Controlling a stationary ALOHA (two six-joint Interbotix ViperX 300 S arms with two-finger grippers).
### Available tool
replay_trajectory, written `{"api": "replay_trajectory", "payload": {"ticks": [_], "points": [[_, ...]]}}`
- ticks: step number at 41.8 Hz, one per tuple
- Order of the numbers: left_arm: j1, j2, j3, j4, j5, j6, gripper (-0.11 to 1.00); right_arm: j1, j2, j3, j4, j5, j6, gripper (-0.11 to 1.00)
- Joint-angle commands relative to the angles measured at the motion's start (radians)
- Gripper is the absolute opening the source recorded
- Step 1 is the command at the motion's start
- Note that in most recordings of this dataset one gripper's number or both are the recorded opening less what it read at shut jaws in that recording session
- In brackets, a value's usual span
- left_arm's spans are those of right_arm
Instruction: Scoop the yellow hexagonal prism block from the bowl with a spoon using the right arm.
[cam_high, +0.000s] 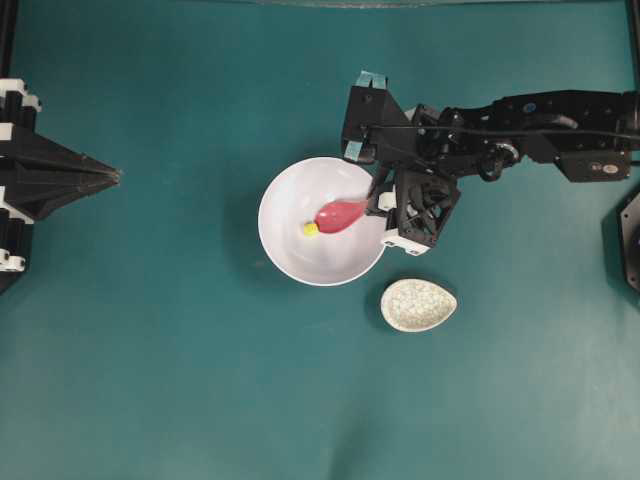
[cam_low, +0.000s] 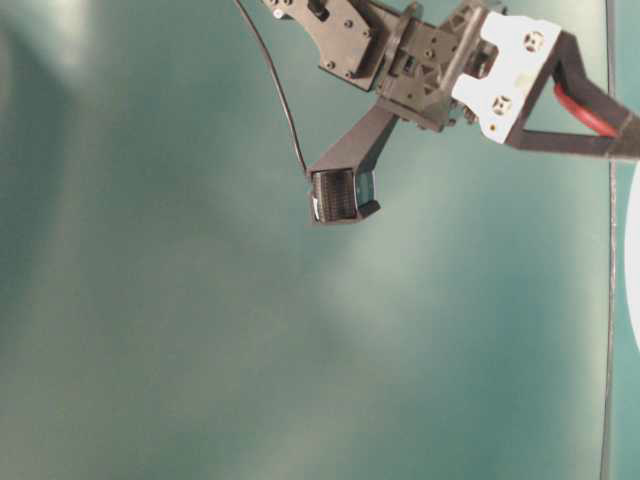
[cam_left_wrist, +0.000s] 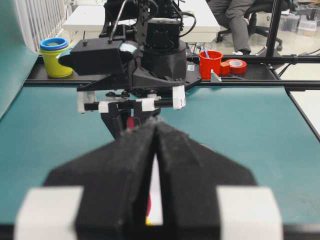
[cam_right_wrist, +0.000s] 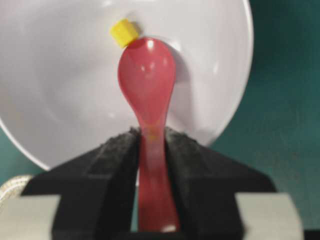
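Observation:
The white bowl (cam_high: 298, 180) stands mid-table. Inside it lies the yellow hexagonal prism block (cam_high: 311, 228), touching the tip of the pink-red spoon (cam_high: 340, 214). My right gripper (cam_high: 378, 202) hangs over the bowl's right rim, shut on the spoon's handle. In the right wrist view the scoop (cam_right_wrist: 147, 85) rests on the bowl's inner wall (cam_right_wrist: 60, 75), and the block (cam_right_wrist: 124, 32) sits just beyond its tip, outside the scoop. Both fingers (cam_right_wrist: 115, 150) clamp the handle. My left gripper (cam_high: 113, 176) is at the far left edge, its tips together (cam_left_wrist: 156, 125) and holding nothing.
A small speckled egg-shaped dish (cam_high: 418, 305) lies just below and right of the bowl, close under the right wrist. The right arm (cam_high: 540, 125) reaches in from the right edge. Cups (cam_left_wrist: 55, 57) and tape stand on a shelf beyond the table.

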Motion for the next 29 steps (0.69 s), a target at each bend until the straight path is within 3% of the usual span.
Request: {"api": "replay_trajectory", "payload": {"ticks": [1,29], "points": [[0.002,0.006,-0.025,0.002,-0.005,0.0,0.01,-0.002,-0.011,-0.021,-0.002,-0.029,-0.002,0.23],[0.002,0.011,-0.025,0.002,-0.005,0.0,0.01,-0.002,-0.009,-0.021,0.014,-0.138,0.003,0.23]]}}
